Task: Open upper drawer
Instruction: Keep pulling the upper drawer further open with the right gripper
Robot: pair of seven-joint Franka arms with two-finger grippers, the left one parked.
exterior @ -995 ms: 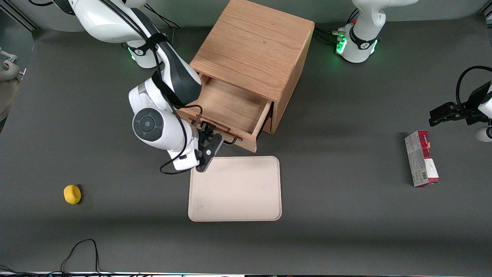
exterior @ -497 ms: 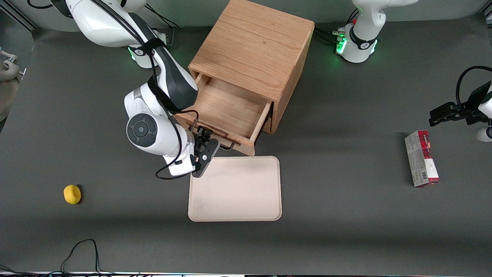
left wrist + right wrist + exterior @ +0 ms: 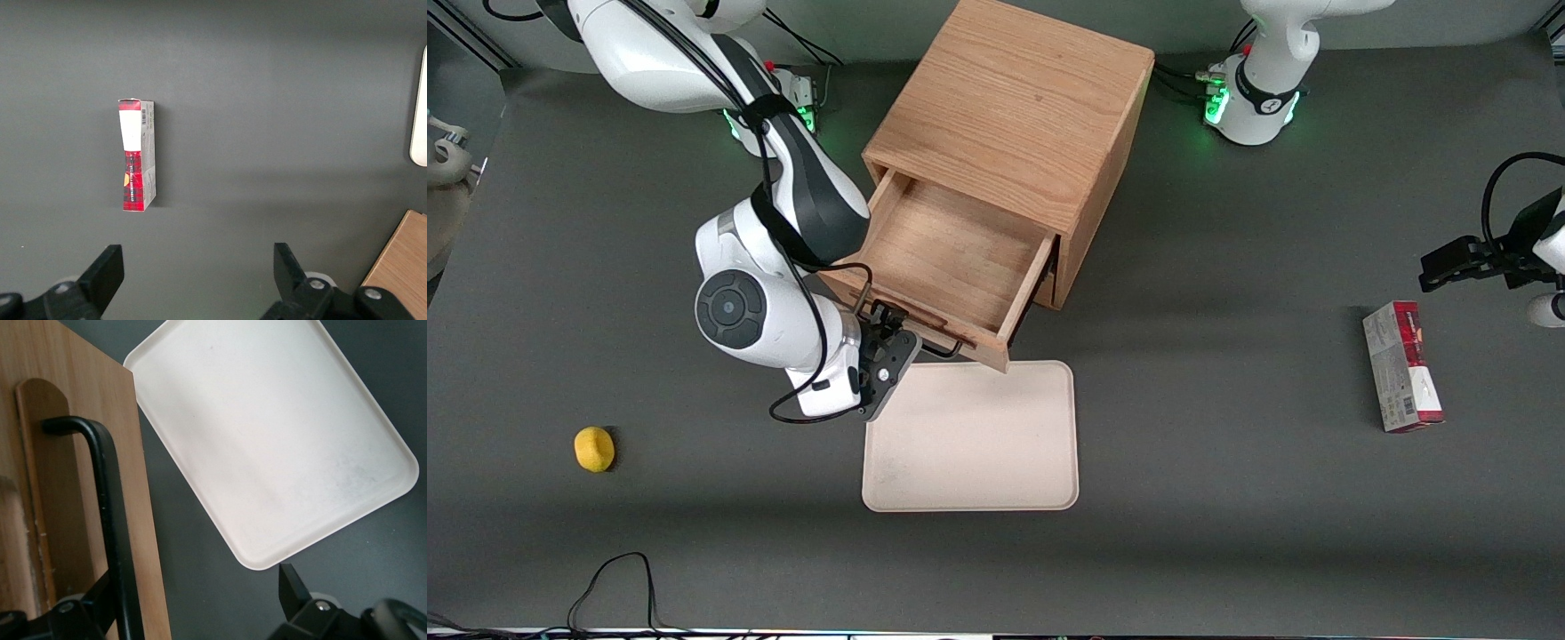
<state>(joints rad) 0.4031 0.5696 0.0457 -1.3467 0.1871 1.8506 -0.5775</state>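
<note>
The upper drawer of the oak cabinet stands pulled well out, its bare wooden inside showing. Its front panel carries a black bar handle, which also shows in the right wrist view. My right gripper is at the drawer's front, at the handle's end toward the working arm. The gripper is open, its fingers wide apart. The handle bar runs between them, close against one finger. The front corner of the drawer overhangs the tray's edge.
A cream tray lies on the dark table just in front of the open drawer, also seen from the wrist. A small yellow object sits toward the working arm's end. A red and white box lies toward the parked arm's end.
The upper drawer has slid farther out toward the tray. My gripper moved with the handle, nearer to the front camera and toward the working arm's end.
</note>
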